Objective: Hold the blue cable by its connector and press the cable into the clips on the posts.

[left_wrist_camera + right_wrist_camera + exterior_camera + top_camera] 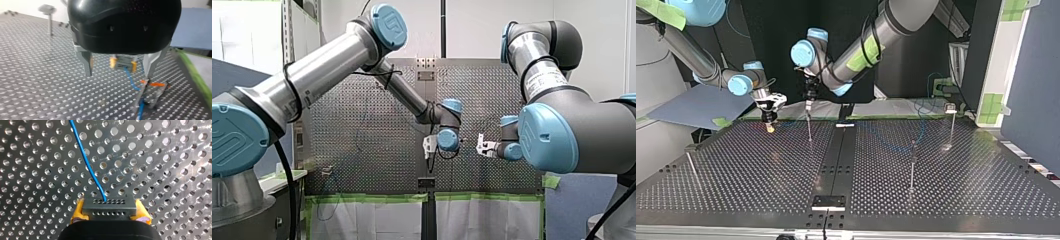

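Here | right fingers point(78, 212) clenched on connector point(109, 208) | left fingers point(86, 61) spread apart | blue cable point(84, 160): far end cut off

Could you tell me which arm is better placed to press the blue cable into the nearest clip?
Probably my left arm: my left gripper is open with the clip just ahead of it, while my right gripper is shut on the connector.
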